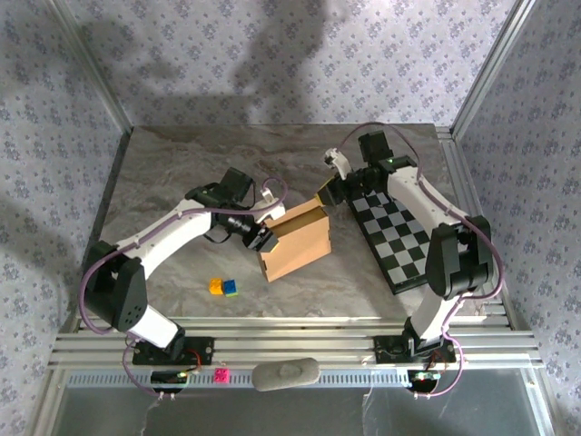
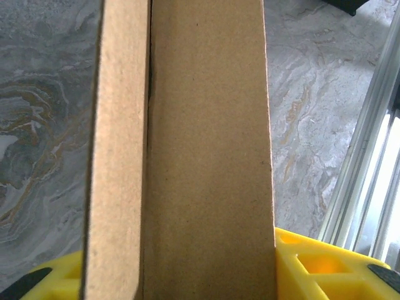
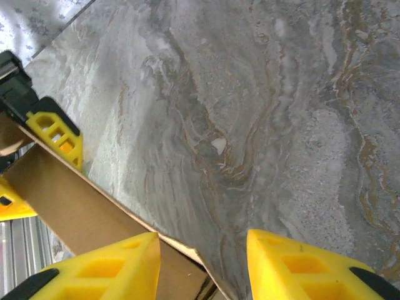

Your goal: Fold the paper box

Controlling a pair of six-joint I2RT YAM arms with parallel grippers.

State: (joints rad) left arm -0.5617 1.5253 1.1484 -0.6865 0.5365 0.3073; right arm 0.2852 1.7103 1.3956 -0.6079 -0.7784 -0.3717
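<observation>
Tan-brown cardboard paper box stands partly formed near the middle of the grey marbled stone worktop, panels raised, long side skewed to the worktop's edges.

Left gripper: at the box's left end, on the side toward the worktop's left edge. In the left wrist view the gripper has a tall cardboard wall running straight up between its yellow fingers. A narrower folded strip lies along the wall's left side. Both fingers sit against the cardboard, so the claw reads as clamped onto the box wall.

Right gripper: at the box's far right corner. In the right wrist view the gripper has its two yellow fingers spread well apart, with bare worktop showing in the gap. A straight edge of the box runs diagonally from the left and ends between the fingers. It lies close to the left-hand finger; contact cannot be told. The claw is open and grips nothing. One yellow finger of the other arm sits on the same cardboard edge further along.

Other items:
- black-and-white checkerboard sheet, flat, toward the worktop's right edge, just right of the box
- small yellow cube and small blue-and-green cube, side by side near the worktop's near edge, left of the box and apart from it
</observation>
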